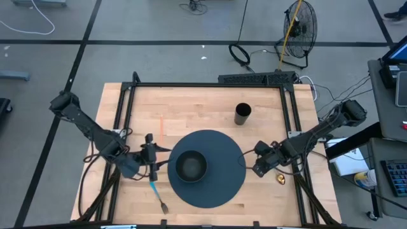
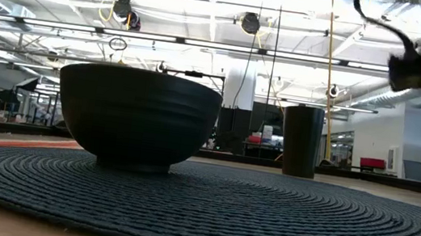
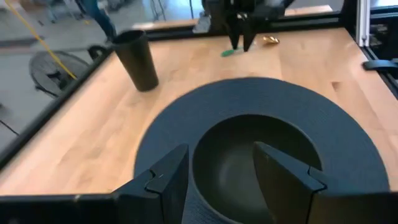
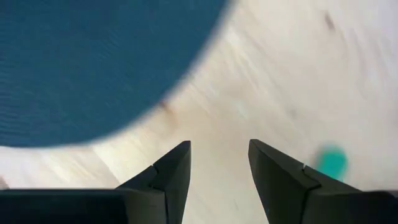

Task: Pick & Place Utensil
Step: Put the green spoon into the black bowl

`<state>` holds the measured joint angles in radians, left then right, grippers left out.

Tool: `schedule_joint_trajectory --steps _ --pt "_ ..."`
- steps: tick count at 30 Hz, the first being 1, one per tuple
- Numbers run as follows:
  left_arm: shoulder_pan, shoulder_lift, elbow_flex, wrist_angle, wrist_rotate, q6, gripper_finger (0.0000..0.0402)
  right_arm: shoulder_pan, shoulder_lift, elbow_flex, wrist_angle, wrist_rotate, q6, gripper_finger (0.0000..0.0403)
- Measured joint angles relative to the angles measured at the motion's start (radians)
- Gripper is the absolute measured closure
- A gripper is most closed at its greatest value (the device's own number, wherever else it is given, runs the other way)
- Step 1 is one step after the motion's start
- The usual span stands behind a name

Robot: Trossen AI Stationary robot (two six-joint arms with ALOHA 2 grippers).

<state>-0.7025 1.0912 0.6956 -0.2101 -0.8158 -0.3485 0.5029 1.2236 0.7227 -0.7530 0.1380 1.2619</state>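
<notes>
I am seeing the left gripper (image 1: 152, 161) hanging with its fingers spread apart and nothing between them, just off the left rim of the round dark mat (image 1: 222, 181). Its wrist camera is looking across the dark bowl (image 3: 249, 155), which is sitting on the left part of that mat directly ahead of the fingers (image 3: 165, 180). The fork (image 1: 158, 193), blue-handled with a metal head, is lying flat on the wooden table (image 1: 191, 108) just below this gripper, beside the mat's left edge and apart from both tools.

The right gripper (image 1: 257, 166) is hovering at the mat's right edge, fingers parted and holding nothing; its own view is showing bare wood between the fingers (image 4: 171, 171), the mat's edge ahead of them, and a blurred teal patch (image 4: 331, 160) to one side that I cannot identify. A small gold object (image 1: 280, 179) is lying on the table just beside this gripper. A dark cup (image 1: 243, 114) is standing upright beyond the mat, well apart from both grippers.
</notes>
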Motion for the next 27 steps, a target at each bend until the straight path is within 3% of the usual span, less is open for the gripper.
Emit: schedule_joint_trajectory --steps 5,10,18,27 --pt "-0.081 0.0 0.0 0.0 -0.12 0.001 0.0218 0.034 0.0 0.0 -0.138 -0.12 0.148 0.0248" --pt "-0.118 0.0 0.0 0.002 -0.165 0.001 0.0218 0.067 0.0 0.0 -0.151 -0.137 0.204 0.0248" --pt "-0.118 0.001 0.0 0.002 -0.175 -0.012 0.0217 0.104 0.007 0.0 -0.284 -0.144 0.306 0.0248" --pt "-0.118 0.002 0.0 0.003 -0.174 -0.027 0.0218 0.108 0.081 0.0 -0.268 -0.14 0.277 0.0248"
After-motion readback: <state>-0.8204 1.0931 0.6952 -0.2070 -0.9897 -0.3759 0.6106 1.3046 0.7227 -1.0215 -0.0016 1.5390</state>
